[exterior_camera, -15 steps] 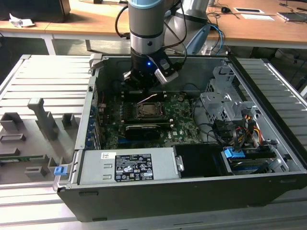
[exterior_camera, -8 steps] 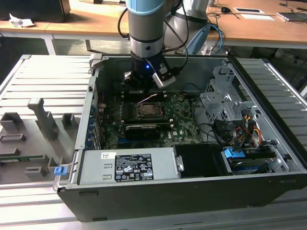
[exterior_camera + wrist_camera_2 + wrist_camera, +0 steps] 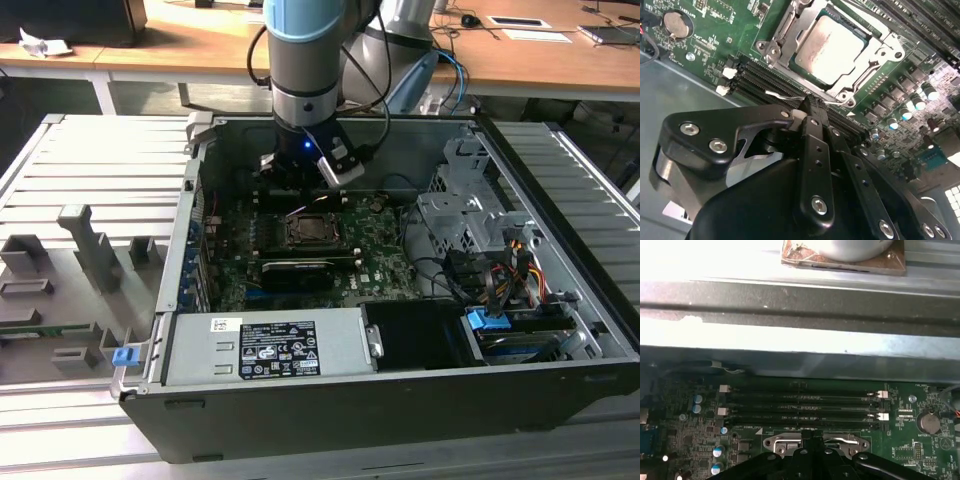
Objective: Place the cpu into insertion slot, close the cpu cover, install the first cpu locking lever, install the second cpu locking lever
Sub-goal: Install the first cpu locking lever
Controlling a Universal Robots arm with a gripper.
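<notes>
The open computer case [image 3: 300, 420] held the motherboard [image 3: 385, 265], with the power supply [image 3: 265, 348] along its near side and a drive cage [image 3: 470, 215] at the exterior view's right. The cpu [image 3: 830, 47] sat in the insertion slot [image 3: 292, 232], with the cpu cover [image 3: 875, 49] lying flat around it. The gripper [image 3: 809, 103] stood over the far edge of the insertion slot, its fingers narrow at a thin wire locking lever [image 3: 782, 93]. It appeared to pinch the lever, though the contact was hidden. The second wrist view showed the seated cpu. The first wrist view showed the memory slots [image 3: 800, 407] just beyond, a coin cell [image 3: 929, 422] and the case wall [image 3: 800, 352].
</notes>
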